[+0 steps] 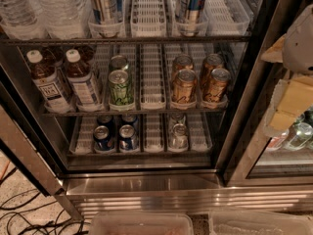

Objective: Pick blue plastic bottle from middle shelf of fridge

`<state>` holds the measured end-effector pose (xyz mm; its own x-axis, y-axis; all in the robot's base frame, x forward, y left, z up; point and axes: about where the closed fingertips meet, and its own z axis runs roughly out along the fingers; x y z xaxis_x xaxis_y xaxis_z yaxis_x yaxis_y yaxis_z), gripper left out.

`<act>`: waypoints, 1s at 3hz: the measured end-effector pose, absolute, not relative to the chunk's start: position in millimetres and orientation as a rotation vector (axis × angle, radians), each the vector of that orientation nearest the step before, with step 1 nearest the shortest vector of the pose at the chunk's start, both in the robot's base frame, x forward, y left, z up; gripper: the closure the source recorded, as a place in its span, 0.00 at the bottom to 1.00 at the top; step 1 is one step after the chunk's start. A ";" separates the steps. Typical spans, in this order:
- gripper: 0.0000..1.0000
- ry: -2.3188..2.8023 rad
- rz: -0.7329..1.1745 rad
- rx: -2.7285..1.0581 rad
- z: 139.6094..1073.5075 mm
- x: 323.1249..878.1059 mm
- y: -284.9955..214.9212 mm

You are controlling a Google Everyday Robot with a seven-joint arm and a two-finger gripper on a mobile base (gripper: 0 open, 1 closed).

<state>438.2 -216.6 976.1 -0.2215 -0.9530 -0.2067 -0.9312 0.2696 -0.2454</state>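
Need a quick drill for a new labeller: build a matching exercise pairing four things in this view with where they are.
1. blue plastic bottle
2. front green can
3. gold cans
4. gripper

a. right part of the middle shelf
b. right edge of view, outside the fridge
c. middle shelf, second lane from left
d. middle shelf, third lane from left

Pairs: 1-c, 2-d, 3-a, 4-b.
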 end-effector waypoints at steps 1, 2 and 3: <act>0.00 2.221 -0.097 -1.725 972.5 438.6 -214.0; 0.00 2.219 -0.055 -1.739 952.6 439.0 -206.3; 0.00 2.219 0.045 -1.743 916.5 437.1 -194.6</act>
<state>437.1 -194.6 916.5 -0.2055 -0.9418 -0.2660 -0.9518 0.2556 -0.1696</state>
